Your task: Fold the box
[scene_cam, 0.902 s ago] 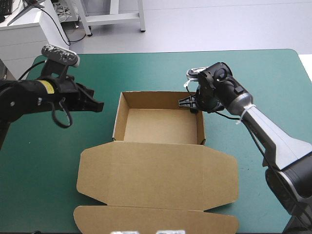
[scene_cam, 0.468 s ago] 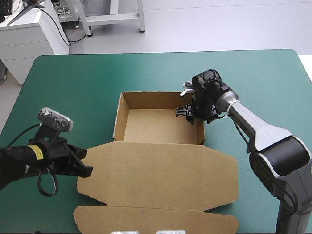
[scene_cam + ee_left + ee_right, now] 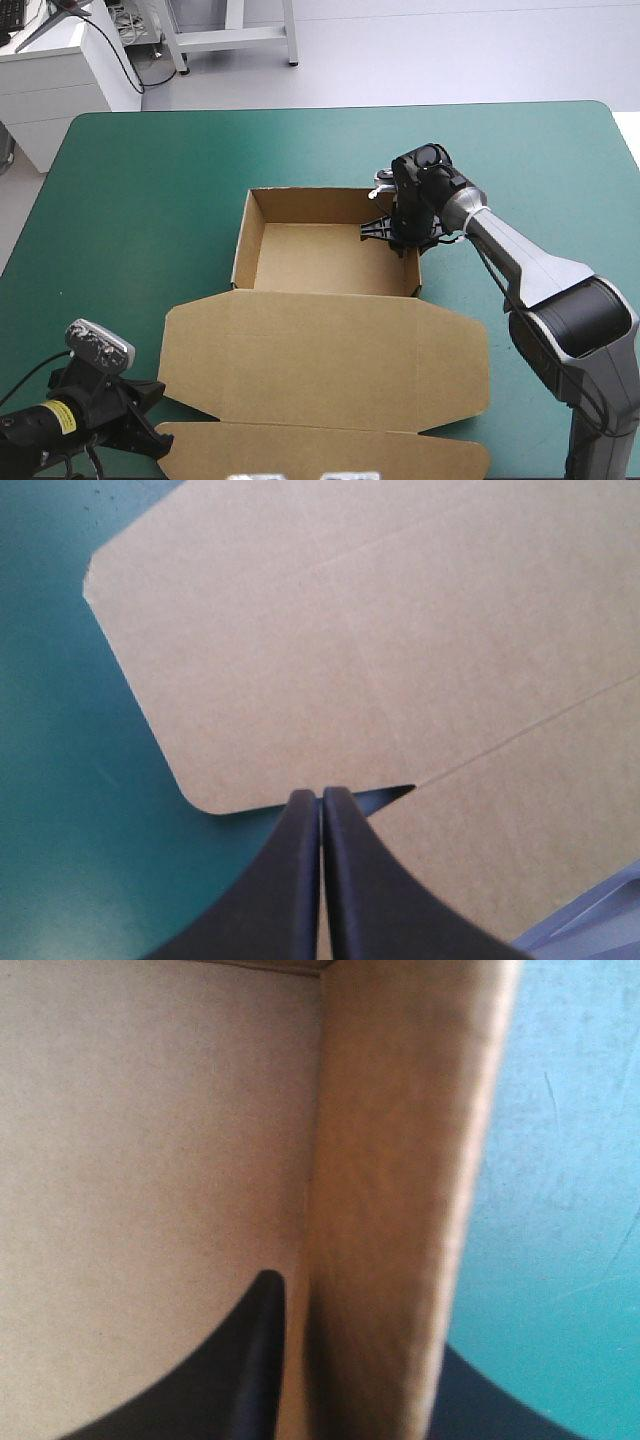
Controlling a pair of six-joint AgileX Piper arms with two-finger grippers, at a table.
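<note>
The box [image 3: 325, 300] is well along. Its four walls stand and the tray [image 3: 325, 258] sits open in the middle of the teal-green cover [image 3: 150, 180]. The lid [image 3: 320, 360] lies flat toward the table's near edge, and its front flap [image 3: 320, 450] is flat too. What seems left is settling the last wall (the tuck itself cannot be seen) and perhaps creasing the lid's flap.

The right gripper [image 3: 395, 228] straddles the tray's right wall [image 3: 412, 262] near the far right corner. In its wrist view one black finger [image 3: 245, 1370] is inside the tray, the doubled wall [image 3: 390, 1210] rises just beside it, and the other finger is mostly hidden outside it. I judge the gripper still closing on that wall.

The left gripper [image 3: 150, 418] is low by the lid's near-left corner. Its fingers are pressed together into one point and hold nothing. Its tip [image 3: 321, 798] sits just at the notch between lid and flap, and whether it touches the board cannot be told.
</note>
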